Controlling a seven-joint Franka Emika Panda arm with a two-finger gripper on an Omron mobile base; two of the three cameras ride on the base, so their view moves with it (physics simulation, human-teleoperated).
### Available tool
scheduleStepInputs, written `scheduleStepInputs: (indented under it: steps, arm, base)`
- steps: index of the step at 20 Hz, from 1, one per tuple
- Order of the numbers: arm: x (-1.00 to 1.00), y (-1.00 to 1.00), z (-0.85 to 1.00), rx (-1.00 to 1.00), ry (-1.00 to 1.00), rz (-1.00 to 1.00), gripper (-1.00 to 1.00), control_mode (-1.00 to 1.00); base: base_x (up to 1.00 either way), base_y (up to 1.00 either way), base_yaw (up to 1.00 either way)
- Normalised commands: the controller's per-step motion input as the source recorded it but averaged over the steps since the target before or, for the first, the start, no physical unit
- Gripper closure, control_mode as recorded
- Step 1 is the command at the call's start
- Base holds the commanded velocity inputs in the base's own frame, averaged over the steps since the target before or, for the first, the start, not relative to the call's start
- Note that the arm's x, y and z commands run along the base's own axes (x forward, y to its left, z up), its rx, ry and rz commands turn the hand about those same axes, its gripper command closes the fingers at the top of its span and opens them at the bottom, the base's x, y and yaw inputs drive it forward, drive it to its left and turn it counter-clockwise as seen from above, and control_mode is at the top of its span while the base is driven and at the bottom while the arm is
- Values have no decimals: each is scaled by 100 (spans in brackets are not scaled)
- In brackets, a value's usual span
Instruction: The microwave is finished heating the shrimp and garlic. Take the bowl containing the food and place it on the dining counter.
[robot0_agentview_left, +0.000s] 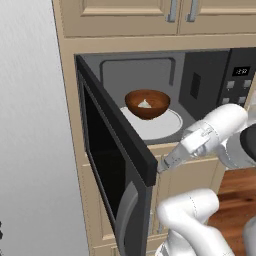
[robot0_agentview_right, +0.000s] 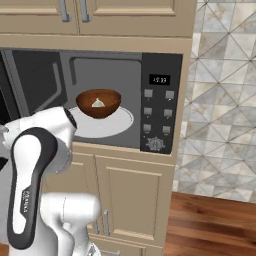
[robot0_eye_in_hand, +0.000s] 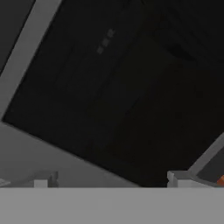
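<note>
The arm (robot0_agentview_right: 35, 165) covers the microwave (robot0_agentview_right: 100, 65) cavity at 8 o'clock in the right base view. The shrimp in the bowl (robot0_agentview_left: 147, 103) can't be made out. Left base view: panel (robot0_agentview_left: 240, 80) cut at 3 o'clock.

The microwave (robot0_agentview_left: 200, 75) cavity is open at the front, with free room above and beside the bowl (robot0_agentview_left: 147, 103). The opened door (robot0_agentview_left: 117, 165) stands at the left and blocks that side.
</note>
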Motion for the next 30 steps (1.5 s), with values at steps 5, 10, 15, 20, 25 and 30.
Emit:
scheduleStepInputs:
  steps: [5,10,15,20,25,30]
  arm:
    - [25,-83,33,3,-1,-57,-100,-100]
    - [15,-69,33,5,0,-65,-100,-100]
    - [18,-87,1,2,10,-61,-100,-100]
    - [72,-82,0,5,43,-27,-100,-100]
    - [37,-18,-5,4,27,-2,-100,-100]
    - [94,0,-45,1,1,-12,-100,-100]
  base:
    - [0,0,0]
    - [0,0,0]
    - [0,0,0]
    - [0,0,0]
    - [0,0,0]
    - [0,0,0]
